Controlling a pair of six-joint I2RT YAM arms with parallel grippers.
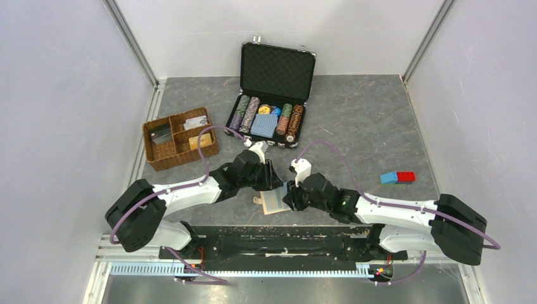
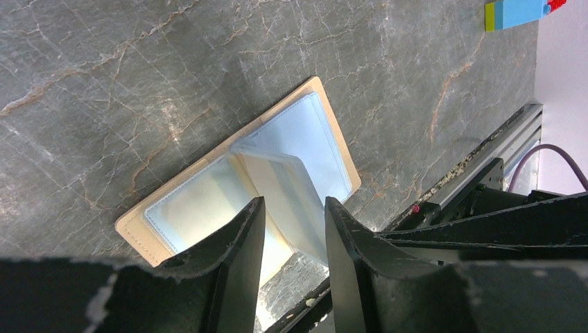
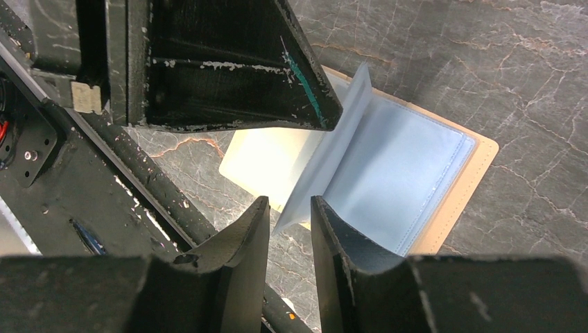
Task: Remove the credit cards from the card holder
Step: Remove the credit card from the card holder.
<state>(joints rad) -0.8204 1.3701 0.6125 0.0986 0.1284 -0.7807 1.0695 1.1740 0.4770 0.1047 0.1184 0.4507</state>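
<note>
The card holder (image 1: 275,202) lies open on the table near the front edge, tan outside with pale blue-grey pockets. One inner leaf (image 2: 295,198) stands up from its spine; it also shows in the right wrist view (image 3: 340,149). My left gripper (image 2: 295,225) hovers over the holder with its jaws apart on either side of that leaf, not touching it. My right gripper (image 3: 289,215) is narrowly open, with the leaf's lower corner at the mouth of the gap. No credit card shows clearly in the pockets. Flat cards (image 1: 195,121) lie in the wicker tray.
A brown wicker divided tray (image 1: 166,157) stands at the back left. An open black case (image 1: 277,66) holds poker chips and a blue deck (image 1: 264,125). A blue and red block (image 1: 398,177) lies at the right. The black front rail (image 3: 149,191) runs just beside the holder.
</note>
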